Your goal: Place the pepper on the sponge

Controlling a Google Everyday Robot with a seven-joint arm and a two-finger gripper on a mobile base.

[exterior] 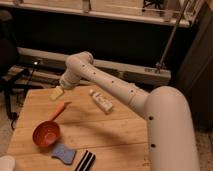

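The pepper (60, 110), slender and orange-red, lies slanted on the wooden table (115, 135) just behind the round red-orange bowl (46, 134). My gripper (57, 93) hangs over the table's far left corner, a little above and behind the pepper, with a small gap between them. The light-blue sponge (63, 153) rests flat near the front edge, just in front and right of the bowl. Nothing lies on the sponge.
A black-and-white striped block (86, 161) sits right of the sponge at the front edge. A white bottle (101, 101) lies on the table's middle back. My white arm (150, 105) crosses from the lower right. A white object (6, 164) shows at the bottom left corner.
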